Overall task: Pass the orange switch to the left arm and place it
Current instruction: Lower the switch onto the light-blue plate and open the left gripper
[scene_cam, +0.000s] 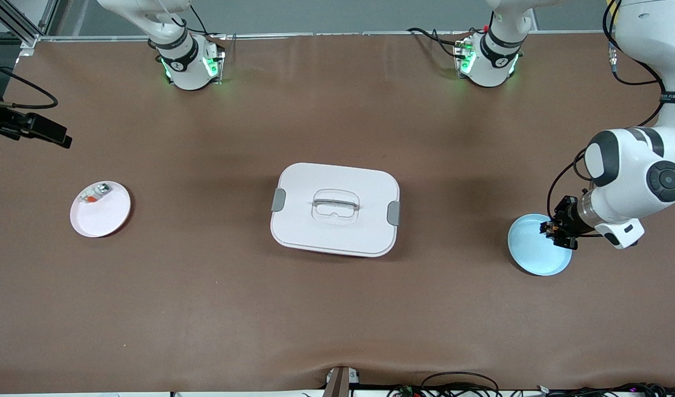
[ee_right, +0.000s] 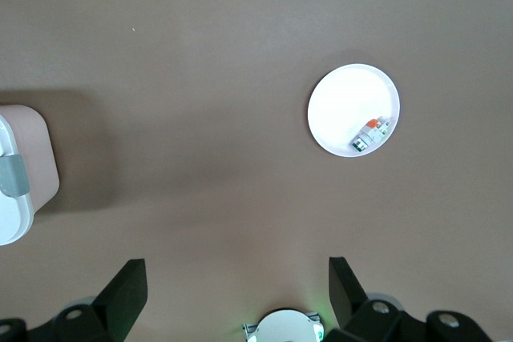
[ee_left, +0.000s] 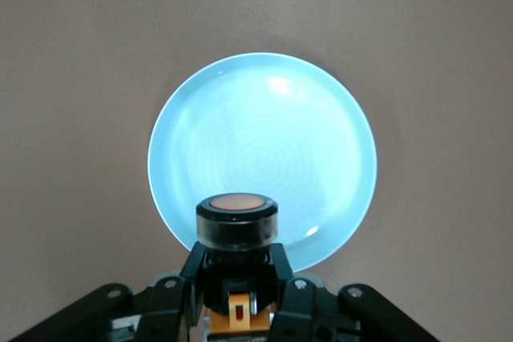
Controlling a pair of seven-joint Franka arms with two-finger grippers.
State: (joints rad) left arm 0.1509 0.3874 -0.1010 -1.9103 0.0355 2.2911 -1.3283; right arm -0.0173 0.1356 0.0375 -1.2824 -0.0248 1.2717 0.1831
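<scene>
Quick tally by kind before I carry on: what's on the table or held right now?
Plates: 2, pink plate and blue plate.
Boxes: 1, white box.
Switches: 1, orange switch, held in the left gripper over the blue plate.
Small silver parts: 1, silver part on the pink plate.
Total: 5.

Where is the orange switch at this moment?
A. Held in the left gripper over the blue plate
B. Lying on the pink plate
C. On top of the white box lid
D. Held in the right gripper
A. The left gripper is shut on the orange switch, above the blue plate.
</scene>
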